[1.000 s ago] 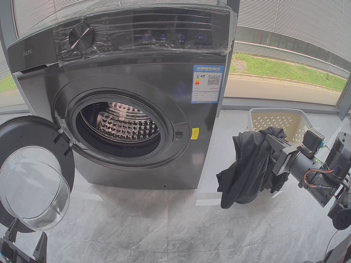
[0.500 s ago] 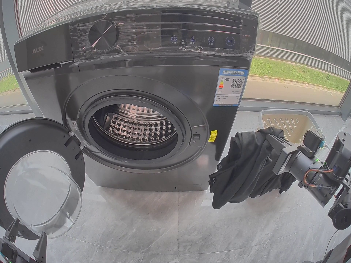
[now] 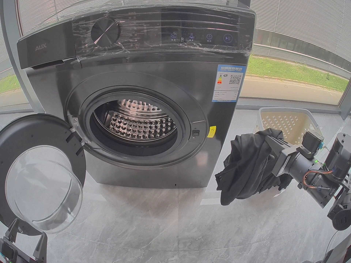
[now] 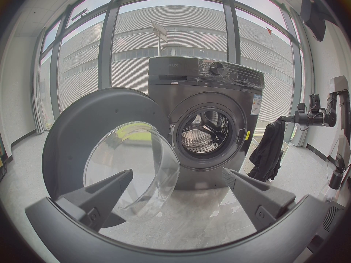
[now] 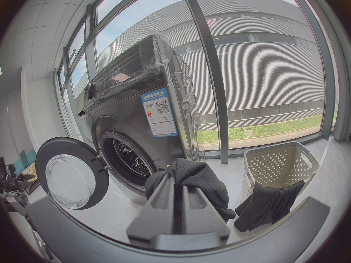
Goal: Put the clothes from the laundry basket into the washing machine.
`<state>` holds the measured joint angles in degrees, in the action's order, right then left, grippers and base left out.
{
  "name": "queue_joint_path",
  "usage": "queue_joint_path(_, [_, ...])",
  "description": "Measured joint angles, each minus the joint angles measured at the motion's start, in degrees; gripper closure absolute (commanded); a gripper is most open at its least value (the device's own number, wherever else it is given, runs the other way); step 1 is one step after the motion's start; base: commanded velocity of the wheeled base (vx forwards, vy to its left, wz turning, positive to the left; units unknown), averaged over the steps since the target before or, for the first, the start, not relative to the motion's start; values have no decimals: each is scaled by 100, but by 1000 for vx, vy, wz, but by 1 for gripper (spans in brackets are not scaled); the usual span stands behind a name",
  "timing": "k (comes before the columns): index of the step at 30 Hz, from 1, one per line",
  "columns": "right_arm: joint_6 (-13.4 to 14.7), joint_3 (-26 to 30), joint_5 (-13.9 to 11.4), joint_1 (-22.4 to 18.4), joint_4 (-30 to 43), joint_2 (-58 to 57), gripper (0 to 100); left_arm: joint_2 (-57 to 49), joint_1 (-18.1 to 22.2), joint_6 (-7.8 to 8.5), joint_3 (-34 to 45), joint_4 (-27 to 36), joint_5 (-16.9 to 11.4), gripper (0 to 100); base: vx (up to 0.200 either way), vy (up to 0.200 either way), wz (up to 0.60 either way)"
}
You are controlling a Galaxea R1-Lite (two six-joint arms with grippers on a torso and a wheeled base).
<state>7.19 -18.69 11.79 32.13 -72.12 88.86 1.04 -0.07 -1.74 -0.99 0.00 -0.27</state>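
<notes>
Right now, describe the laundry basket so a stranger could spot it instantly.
Find the big grey washing machine by the windows. On the floor to its right stands the basket, behind the dark garment hanging from the right gripper. It is the only cream plastic thing, with star-shaped holes.

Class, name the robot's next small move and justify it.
Probably swing the right gripper, shut on the hanging black garment, leftward toward the steel drum of the grey washing machine; its round door stands open, and the garment hangs outside, to its right.

The garment [image 3: 248, 161] is black, the washing machine [image 3: 146, 73] dark grey, the laundry basket [image 3: 289, 123] cream with star cut-outs.
</notes>
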Motion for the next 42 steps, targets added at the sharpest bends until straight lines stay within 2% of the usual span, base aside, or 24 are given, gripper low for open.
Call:
queue_joint_path(21, [9, 22, -2, 6, 9, 1, 100, 0, -2, -6, -2, 0, 2, 0, 0, 190, 0])
queue_joint_path(42, [27, 155, -11, 107, 5, 1, 100, 0, -2, -6, -2, 0, 0, 0, 0, 0, 0])
